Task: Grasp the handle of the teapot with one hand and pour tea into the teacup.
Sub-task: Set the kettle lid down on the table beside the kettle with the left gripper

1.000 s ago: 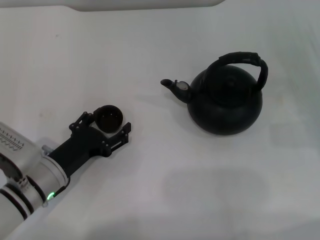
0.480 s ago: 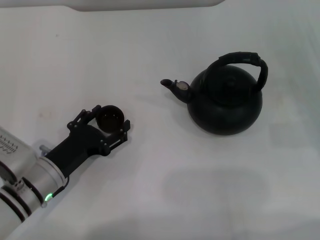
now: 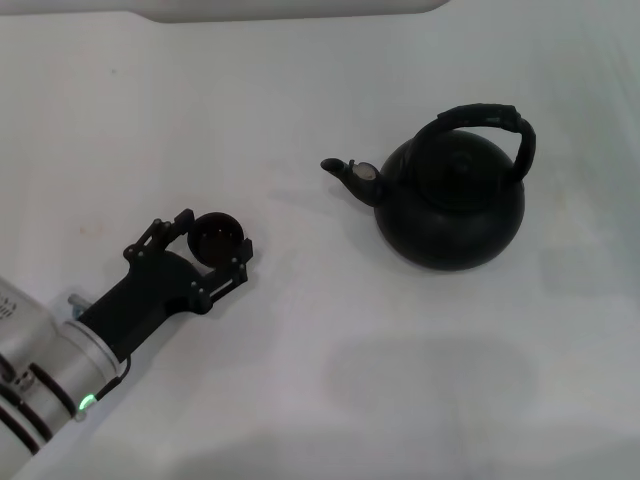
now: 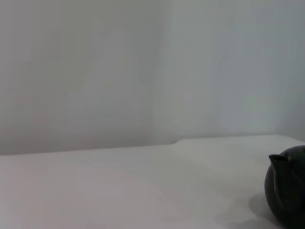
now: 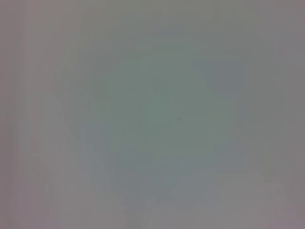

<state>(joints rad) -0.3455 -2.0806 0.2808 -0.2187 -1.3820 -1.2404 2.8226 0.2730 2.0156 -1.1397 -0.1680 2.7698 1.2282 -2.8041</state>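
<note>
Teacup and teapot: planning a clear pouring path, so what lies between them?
Nothing: the head view shows only bare white table between the teacup, framed by the left hand, and the teapot.

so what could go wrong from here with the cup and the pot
The left hand has its fingers around the tiny teacup, so a skewed pull could tip it or drag it farther from the teapot. The spout is well apart from the cup; pouring now would likely spill on the table.
</note>
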